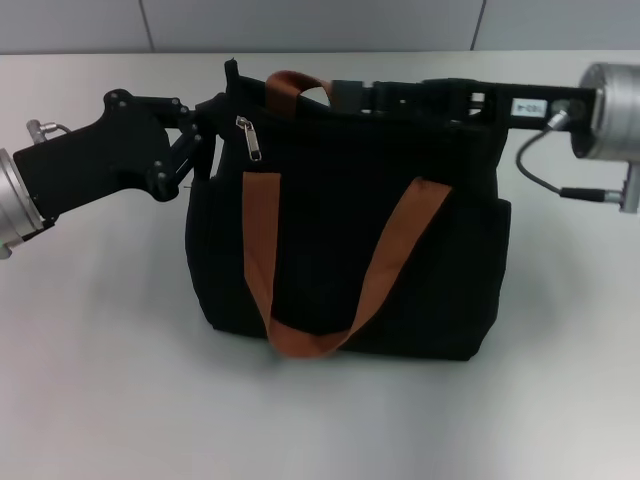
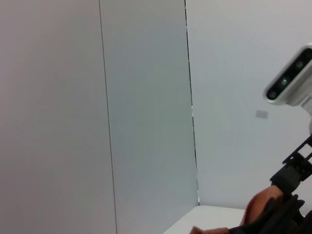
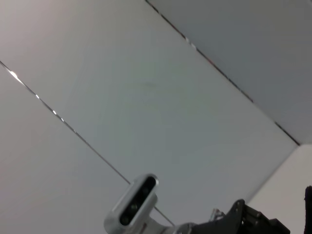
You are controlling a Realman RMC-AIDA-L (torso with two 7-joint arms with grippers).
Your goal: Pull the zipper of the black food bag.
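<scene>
The black food bag stands upright in the middle of the white table, with one brown-orange strap hanging down its front and another arching over its top. The silver zipper pull dangles free near the bag's top left corner. My left gripper is against the bag's upper left edge, just left of the pull. My right gripper reaches in from the right along the bag's top edge and ends beside the upper strap. Black on black hides how each one meets the fabric.
The white table lies open in front of the bag and on both sides of it. A grey panelled wall stands behind. A cable loops under my right wrist. The left wrist view shows a bit of strap.
</scene>
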